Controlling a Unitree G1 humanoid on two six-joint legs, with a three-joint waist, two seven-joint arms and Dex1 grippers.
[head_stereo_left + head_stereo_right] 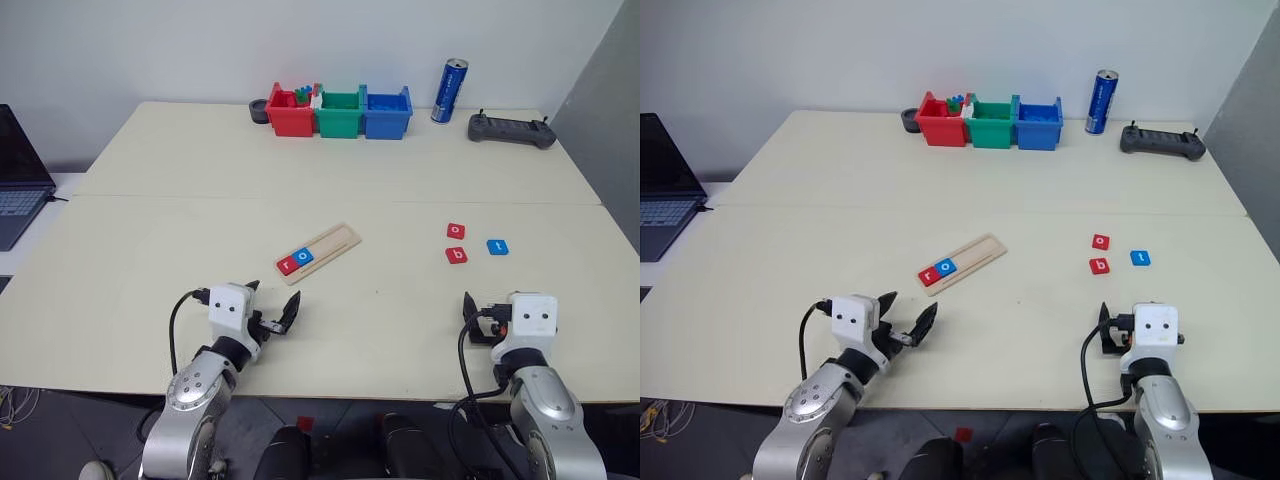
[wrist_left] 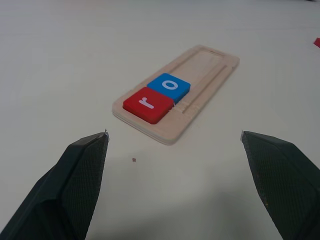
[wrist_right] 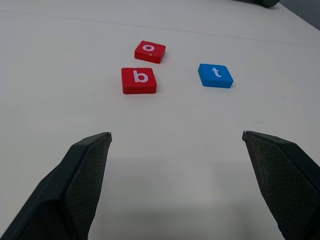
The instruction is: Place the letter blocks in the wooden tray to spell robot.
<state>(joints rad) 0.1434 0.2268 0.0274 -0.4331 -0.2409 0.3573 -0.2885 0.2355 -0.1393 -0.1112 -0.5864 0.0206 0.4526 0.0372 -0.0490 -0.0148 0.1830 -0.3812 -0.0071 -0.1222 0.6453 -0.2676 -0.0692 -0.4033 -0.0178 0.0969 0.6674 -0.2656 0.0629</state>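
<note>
wooden tray (image 2: 204, 75): pale matt wood | letter blocks (image 3: 139, 80): smooth, slightly glossy

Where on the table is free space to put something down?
Bare table lies left of the wooden tray, and between the tray and the loose letter blocks. The far edge is crowded by bins, can and controller.

Bare surface (image 1: 400, 310) lies between the wooden tray (image 1: 318, 252) and three loose letter blocks (image 1: 456, 254); bins (image 1: 340, 113) stand far back.
</note>
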